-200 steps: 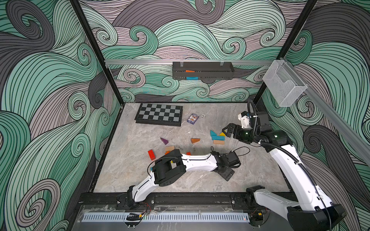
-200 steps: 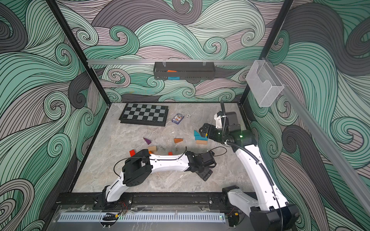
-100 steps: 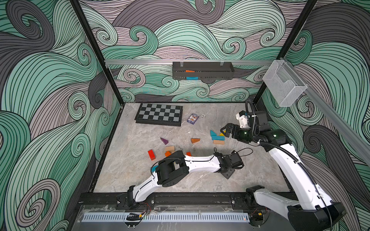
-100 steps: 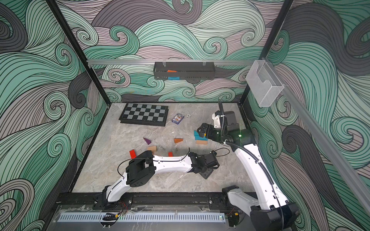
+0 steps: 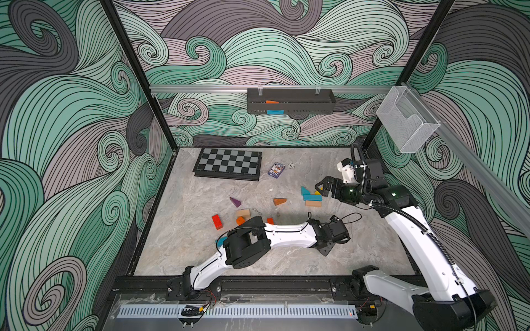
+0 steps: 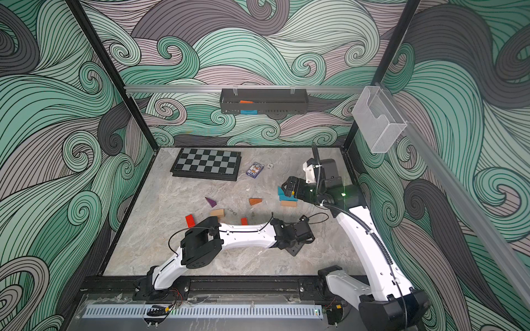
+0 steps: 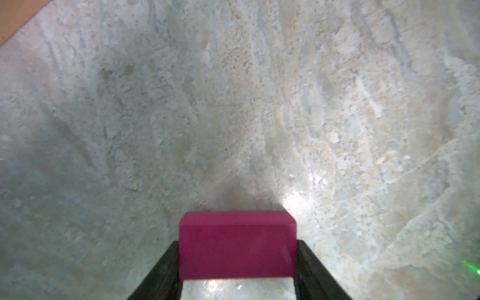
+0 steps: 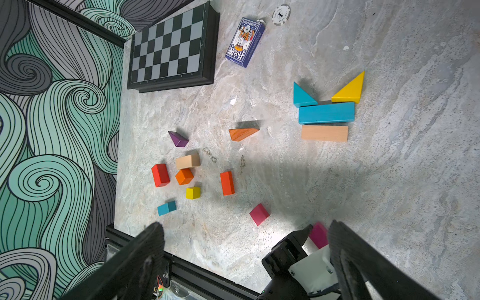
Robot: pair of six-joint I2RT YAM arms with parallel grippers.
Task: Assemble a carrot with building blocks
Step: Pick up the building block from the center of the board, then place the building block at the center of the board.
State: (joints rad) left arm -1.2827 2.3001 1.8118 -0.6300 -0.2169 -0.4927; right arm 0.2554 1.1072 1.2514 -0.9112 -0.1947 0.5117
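My left gripper (image 7: 237,262) is shut on a pink block (image 7: 237,245), low over the marble floor near the front middle (image 5: 339,235). The same pink block (image 8: 318,235) shows in the right wrist view. My right gripper (image 5: 319,187) hangs open and empty above a flat group of building blocks: a teal wedge (image 8: 302,94), a yellow wedge (image 8: 349,91), a teal cuboid (image 8: 326,113) and a beige cuboid (image 8: 324,133). Loose on the floor are an orange wedge (image 8: 242,133), a purple wedge (image 8: 178,139), a pink cube (image 8: 259,214) and several small blocks (image 8: 184,176).
A chessboard (image 5: 228,164) lies at the back left with a purple card box (image 5: 276,170) and a poker chip (image 8: 281,15) beside it. A black tray (image 5: 289,100) hangs on the back wall. A clear bin (image 5: 407,120) hangs on the right wall.
The left gripper's jaws have closed onto the pink block and it has shifted slightly right. The right gripper has drifted a little left over the teal and yellow blocks.
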